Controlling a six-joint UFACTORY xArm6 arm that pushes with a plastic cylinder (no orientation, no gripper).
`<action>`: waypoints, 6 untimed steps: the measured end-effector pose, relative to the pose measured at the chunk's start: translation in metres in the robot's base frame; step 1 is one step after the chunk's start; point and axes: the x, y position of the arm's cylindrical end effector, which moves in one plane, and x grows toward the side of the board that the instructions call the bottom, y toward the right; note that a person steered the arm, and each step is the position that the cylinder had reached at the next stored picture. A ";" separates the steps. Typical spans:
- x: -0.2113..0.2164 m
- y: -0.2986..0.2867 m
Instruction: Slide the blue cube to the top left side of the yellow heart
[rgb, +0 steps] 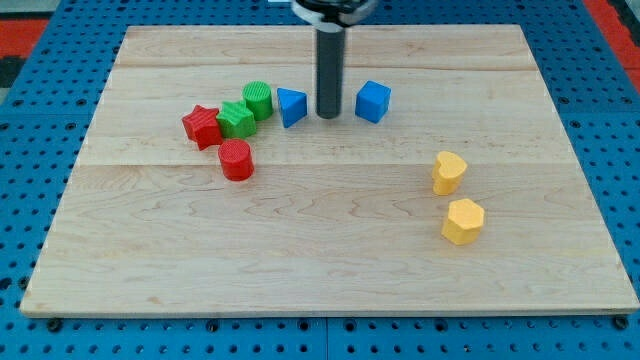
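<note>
My tip (328, 115) stands on the pale wooden worktop (300, 260) in the upper middle of the frame, at the foot of a straight dark rod that drops in from the top edge. There is no claw on this arm — nothing that can clench or release, only the rod's end resting on the wood.

The small blue plastic cube (373, 101) sits just to the view's right of my tip, a narrow gap between them. Just to the view's left of my tip sits a blue wedge-like plastic block (291, 106), also apart from it.

Further left lies a tight cluster: a green plastic cylinder (258, 100), a green star-shaped block (236, 120) touching it, a red star-shaped block (202, 126) beside that, and a red cylinder (237, 160) just below them.

The yellow plastic heart (449, 172) lies in the right half of the frame, below and to the right of the blue cube and well apart from it. A yellow hexagonal block (463, 221) sits just below the heart.

Bare wood runs between cube and heart. The worktop's right edge lies well beyond both yellow blocks — the lower half is open.
</note>
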 end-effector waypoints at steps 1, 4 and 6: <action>-0.010 0.016; -0.025 0.013; -0.040 0.024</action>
